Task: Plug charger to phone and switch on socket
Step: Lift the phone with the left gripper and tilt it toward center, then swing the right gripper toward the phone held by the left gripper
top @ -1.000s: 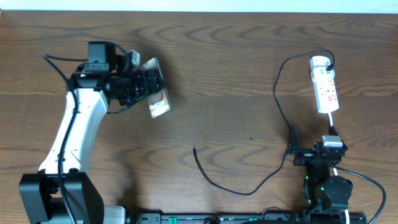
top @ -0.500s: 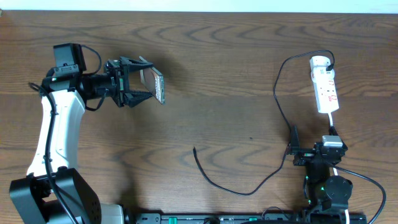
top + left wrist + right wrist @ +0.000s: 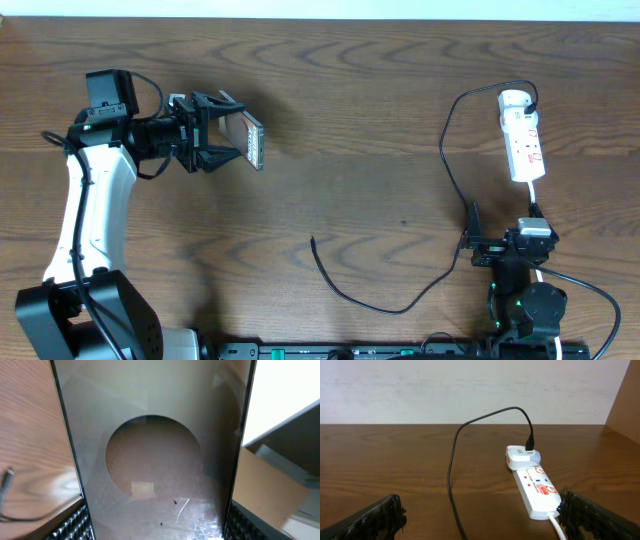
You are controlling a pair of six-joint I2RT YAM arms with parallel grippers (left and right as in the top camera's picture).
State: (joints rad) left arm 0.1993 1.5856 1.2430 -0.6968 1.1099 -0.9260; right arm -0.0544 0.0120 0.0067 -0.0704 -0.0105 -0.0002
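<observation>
My left gripper [image 3: 215, 132] is shut on the phone [image 3: 249, 139] and holds it up on edge above the table at the upper left. In the left wrist view the phone's glossy face [image 3: 155, 460] fills the space between the two fingers. The black charger cable [image 3: 447, 150] runs from the white plug head on the socket [image 3: 523, 140] down the table, and its free plug tip [image 3: 313, 240] lies on the wood near the middle front. My right gripper [image 3: 480, 519] is open and empty at the front right, with the socket [image 3: 536, 487] lying ahead of it.
The socket's white cord [image 3: 537, 196] runs down toward the right arm's base [image 3: 525, 285]. The cable's tip also shows at the left edge of the left wrist view [image 3: 6, 482]. A pale wall lies beyond the table's far edge [image 3: 470, 424].
My left arm rose and turned its wrist, lifting the phone from a flat tilt to standing on edge. In the last half second the phone rotated slightly. The right arm has not moved.
</observation>
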